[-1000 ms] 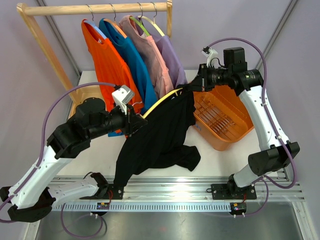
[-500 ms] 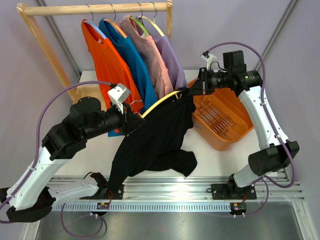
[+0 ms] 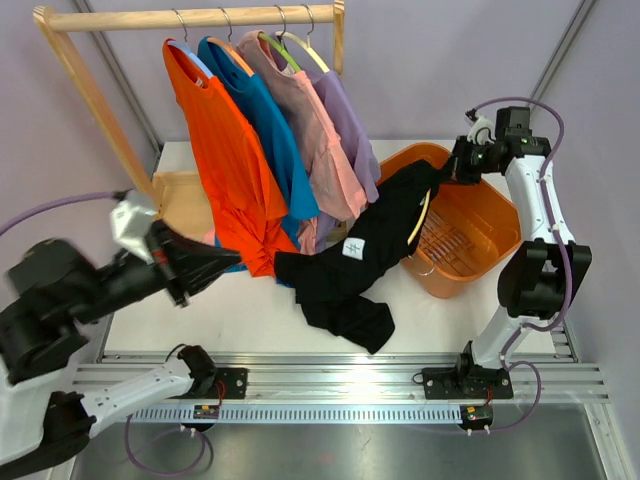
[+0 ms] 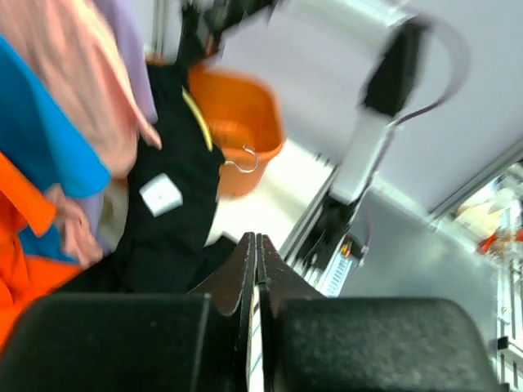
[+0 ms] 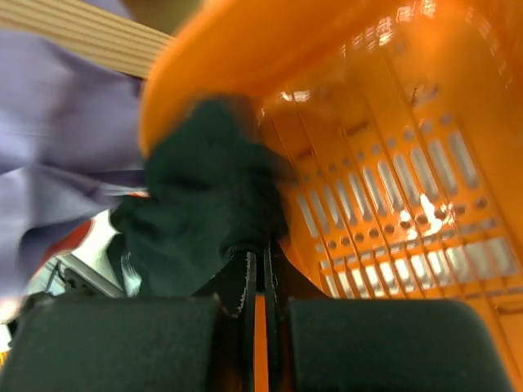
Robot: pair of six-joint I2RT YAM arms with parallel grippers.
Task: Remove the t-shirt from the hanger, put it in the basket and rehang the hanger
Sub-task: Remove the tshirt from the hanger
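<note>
The black t-shirt (image 3: 345, 265) lies draped from the orange basket's (image 3: 490, 235) near-left rim down onto the table, with a white label showing. The yellow hanger (image 3: 424, 215) rests at the basket's edge, partly under the shirt, and its hook shows in the left wrist view (image 4: 242, 162). My right gripper (image 3: 457, 170) is over the basket's back rim and is shut on a bunch of the black shirt (image 5: 204, 204). My left gripper (image 3: 185, 272) is drawn back at the left, away from the shirt, shut and empty (image 4: 256, 242).
A wooden rack (image 3: 190, 15) at the back holds orange (image 3: 215, 140), blue (image 3: 270, 140), pink (image 3: 315, 140) and purple (image 3: 350, 125) shirts on hangers. The hems of these shirts hang close to the black shirt. The table's front rail (image 3: 330, 375) runs along the near edge.
My left arm has let go of the yellow hanger and swung back left. My right arm has carried the shirt's top rightward to the basket. The shirt has dropped onto the table.
</note>
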